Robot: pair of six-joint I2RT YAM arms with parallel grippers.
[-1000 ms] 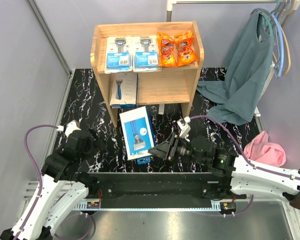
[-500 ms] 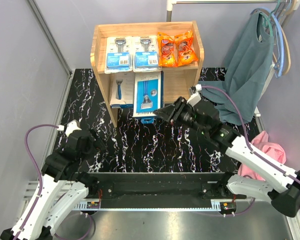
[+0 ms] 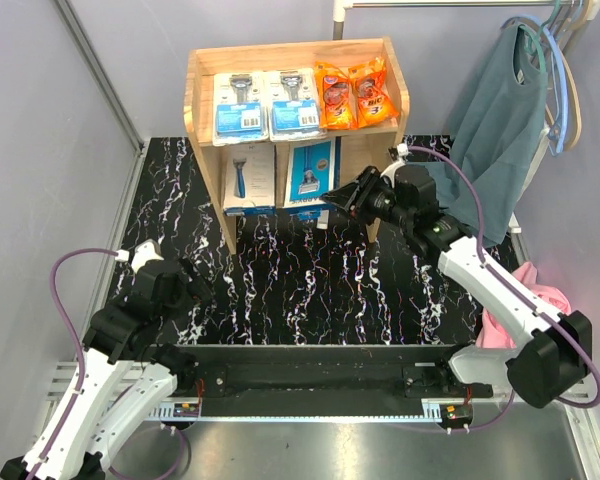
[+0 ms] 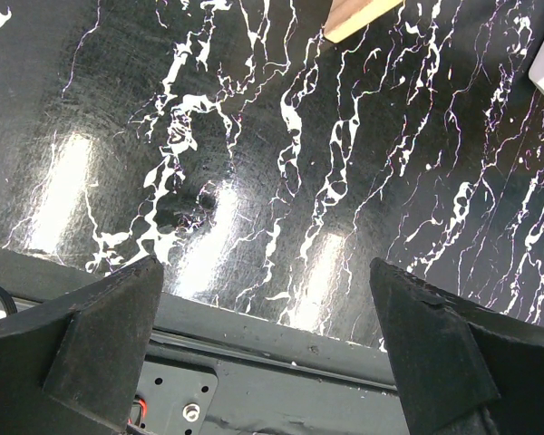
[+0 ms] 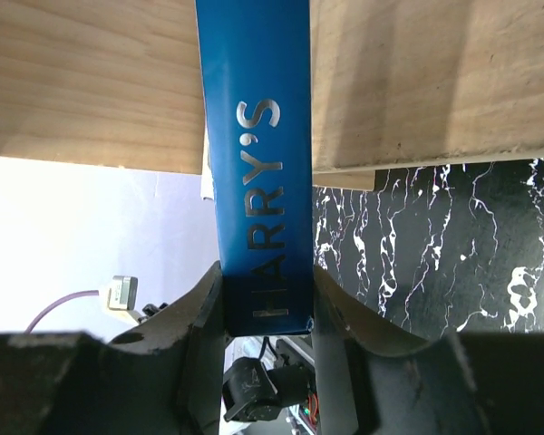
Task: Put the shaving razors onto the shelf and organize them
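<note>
Clamping blue box [image 3: 312, 172] in right gripper [image 3: 337, 198] at shelf's [image 3: 198, 100] lower tier; left gripper [image 4: 265, 272] agape. Final placement, seemingly: seat, then release.

a teal shirt [image 3: 500, 150] hangs from hangers [image 3: 565, 90] right of the marbled black table [image 3: 310, 290]; pink cloth [image 3: 532, 300] lies nearby.

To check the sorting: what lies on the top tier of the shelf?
Two blister packs on the left, two orange packets on the right, all flat. Whatever is beneath them is covered.
</note>
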